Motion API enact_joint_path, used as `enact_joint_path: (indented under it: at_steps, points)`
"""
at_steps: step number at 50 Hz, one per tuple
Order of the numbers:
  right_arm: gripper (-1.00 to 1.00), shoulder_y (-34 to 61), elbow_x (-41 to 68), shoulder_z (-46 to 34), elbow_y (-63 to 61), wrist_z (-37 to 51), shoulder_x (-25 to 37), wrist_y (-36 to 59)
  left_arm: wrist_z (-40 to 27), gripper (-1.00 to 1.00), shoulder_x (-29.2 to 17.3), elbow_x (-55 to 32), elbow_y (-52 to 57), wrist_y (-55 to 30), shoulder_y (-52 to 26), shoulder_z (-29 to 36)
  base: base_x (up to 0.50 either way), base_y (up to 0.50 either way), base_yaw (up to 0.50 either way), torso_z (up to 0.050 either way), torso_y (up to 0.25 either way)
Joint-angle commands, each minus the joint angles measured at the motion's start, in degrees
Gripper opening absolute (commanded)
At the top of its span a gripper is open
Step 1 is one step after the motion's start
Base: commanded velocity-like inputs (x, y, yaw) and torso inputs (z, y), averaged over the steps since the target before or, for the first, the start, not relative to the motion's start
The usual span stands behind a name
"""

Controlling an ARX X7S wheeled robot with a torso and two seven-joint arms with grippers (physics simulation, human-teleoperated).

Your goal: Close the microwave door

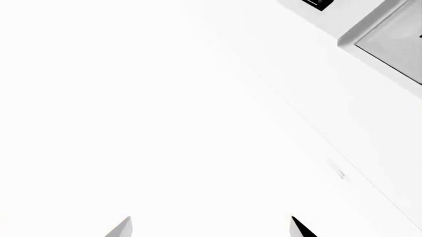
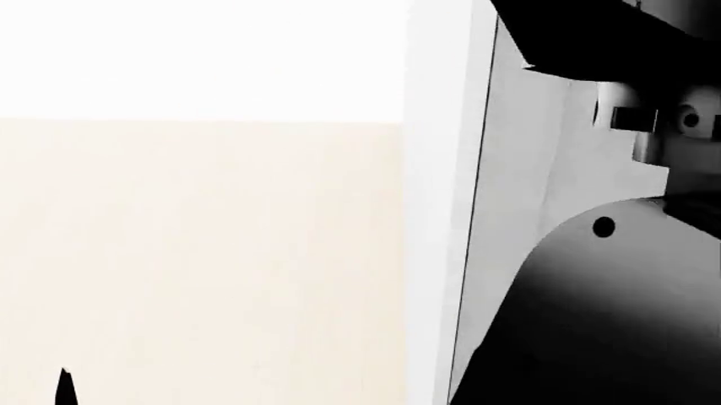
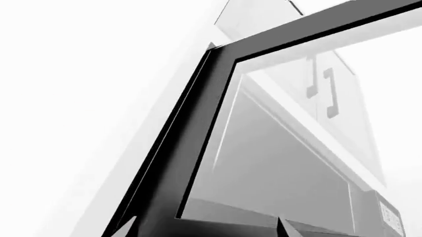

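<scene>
The microwave door point(image 3: 197, 148) fills the right wrist view: a black frame around a glass window point(image 3: 277, 163), swung open and seen from close up at a slant. My right gripper point(image 3: 207, 228) is open. Its two fingertips point(image 3: 128, 228) stand wide apart right at the door's dark lower frame, with nothing clamped. My left gripper point(image 1: 211, 228) is also open and faces a blank white surface with nothing between its fingers. In the head view my right arm point(image 2: 609, 321) is a large dark shape at the right. The microwave body is mostly hidden.
Through the door glass show cabinet handles point(image 3: 329, 91) and a small control panel point(image 3: 390, 217). A white upright panel point(image 2: 440, 211) splits the head view, with a beige surface point(image 2: 203, 253) to its left. A grey framed panel point(image 1: 389, 39) sits in a corner of the left wrist view.
</scene>
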Motion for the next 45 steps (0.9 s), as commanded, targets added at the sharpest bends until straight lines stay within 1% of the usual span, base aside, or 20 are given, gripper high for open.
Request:
enact_joint_path:
  at_steps: [1,11,23,27,28,32,38,45]
  points:
    - [1.00,1.5,8.9,6.1,6.5,4.3,0.0,-2.2,0.0,1.00,0.0,0.2,0.0,-0.2,-0.1,0.2,0.00,0.00,0.00,0.000,0.000]
    - [1.00,3.0,14.6,11.0,14.0,8.3,-0.3,-5.4,0.0,1.00,-0.1,0.0,-0.1,-0.4,-0.4,0.2,0.00,0.00,0.00,0.000,0.000]
    - [1.00,11.1,16.7,10.8,24.0,9.5,1.2,-7.2,-0.2,1.00,-0.3,0.3,-0.3,-0.3,-0.3,0.5,0.00,0.00,0.00,0.000,0.000]
    - [1.00,13.4,19.4,11.8,26.3,9.8,0.4,-8.4,-0.8,1.00,-0.5,0.2,-0.6,-0.1,-0.1,0.4,0.00,0.00,0.00,0.000,0.000]
    - [1.00,14.3,22.2,13.8,27.3,9.4,-1.0,-8.7,-1.0,1.00,-0.6,0.1,-0.7,0.1,-0.1,0.4,0.00,0.00,0.00,0.000,0.000]
    - [1.00,17.2,23.3,13.8,32.5,10.2,-1.1,-9.2,-1.1,1.00,-0.7,0.1,-0.8,0.1,-0.1,0.4,0.00,0.00,0.00,0.000,0.000]
    - [1.00,20.0,29.2,19.0,38.8,11.1,-3.6,-9.0,-0.3,1.00,-0.3,0.5,0.0,-0.6,-0.2,0.6,0.00,0.00,0.00,0.000,0.000]
    - [1.00,22.3,31.4,21.5,43.7,13.6,-3.4,-9.6,0.0,1.00,-0.3,0.5,0.2,-0.9,-0.3,0.7,0.00,0.00,0.00,0.000,0.000]
